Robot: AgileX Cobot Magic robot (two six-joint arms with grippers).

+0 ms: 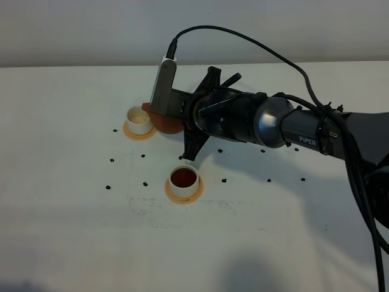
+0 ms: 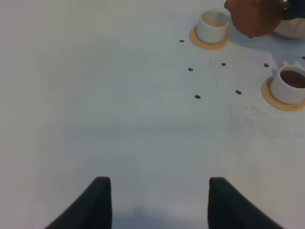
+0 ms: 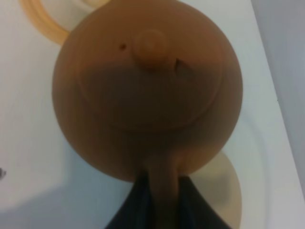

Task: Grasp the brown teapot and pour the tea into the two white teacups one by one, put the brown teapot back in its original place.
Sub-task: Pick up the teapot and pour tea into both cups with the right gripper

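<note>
The left tool (image 2: 159,205) has its jaws apart and empty above the white bench (image 2: 86,95). Beyond it, a tea-filled teacup (image 2: 291,85) and a second teacup (image 2: 212,26) sit on orange saucers (image 2: 208,45). The brown teapot (image 2: 252,18) is just beside the second teacup.

White table (image 1: 73,231) carries two orange saucers (image 1: 130,134) (image 1: 175,198), a beige coaster (image 3: 226,191), black specks (image 1: 112,160).

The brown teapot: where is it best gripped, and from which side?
Grip the loop handle, coming from the handle side, as the right gripper does. The handle is a narrow strap standing out; the round body of the brown teapot is too wide.
</note>
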